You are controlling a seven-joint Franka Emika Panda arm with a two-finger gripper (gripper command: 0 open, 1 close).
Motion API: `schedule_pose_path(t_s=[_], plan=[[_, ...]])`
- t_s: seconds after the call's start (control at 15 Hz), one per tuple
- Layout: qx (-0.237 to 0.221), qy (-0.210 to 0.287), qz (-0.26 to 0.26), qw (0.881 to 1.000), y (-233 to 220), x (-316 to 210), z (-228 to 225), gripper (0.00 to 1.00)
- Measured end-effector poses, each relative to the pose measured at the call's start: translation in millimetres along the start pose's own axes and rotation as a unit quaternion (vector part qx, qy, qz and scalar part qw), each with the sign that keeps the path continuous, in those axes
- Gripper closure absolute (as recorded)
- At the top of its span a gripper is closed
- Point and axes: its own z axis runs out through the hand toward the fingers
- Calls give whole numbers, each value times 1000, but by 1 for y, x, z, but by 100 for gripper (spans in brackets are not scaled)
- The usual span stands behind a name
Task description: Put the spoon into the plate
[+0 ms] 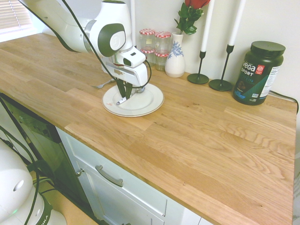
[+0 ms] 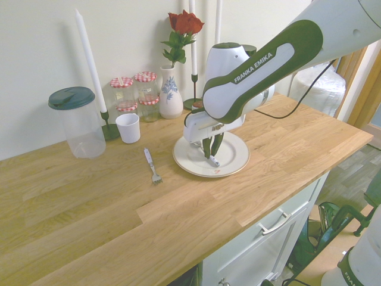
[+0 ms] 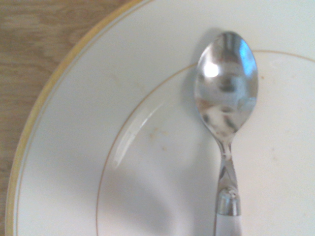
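The teaspoon (image 3: 227, 88) was at the tool (image 1: 124, 92), its handle (image 2: 214, 161) right btwn the fingertips, so no sideways gap to make up. Long axis: bowl twd the wall side, white handle end twd the bench's (image 1: 197, 140) front edge, tool across the handle, approx. crosswise. Whole spoon lay within the dinner plate's (image 2: 235, 167) outline; in the wrist view the bowl overlapped the thin inner ring line, w/ a shadow close alongside. Very low, poss. already touching the china; couldn't tell for sure.

Tool state: narrow, fingers drawn in on the handle, looked like a grip, tho' how firm wasn't clear. Pose: hand low over the plate, fingers pointing down, slightly slanted; arm reached in from upper L of the first ext. view, R of the second.

Judgement: placing was nearly done. Next move called for parting the fingers across the handle, then a straight lift. Main risk: a fingertip dragging the handle & swinging the bowl rimward. Table fork (image 2: 154, 172) lay beside the plate, apart from it, well out of the way.
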Motion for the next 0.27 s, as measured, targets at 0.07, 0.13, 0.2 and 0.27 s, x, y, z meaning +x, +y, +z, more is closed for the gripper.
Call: schedule_pose_path(t_s=[0.07,0.13,0.2,0.27], plan=[[-3,0,-3,1000,-2,-1,-6,0],[-4,-1,-4,1000,-4,-2,-15,0],[-3,-2,-3,1000,-6,-3,-30,0],[-2,-3,-1,1000,-7,-3,-49,0]])
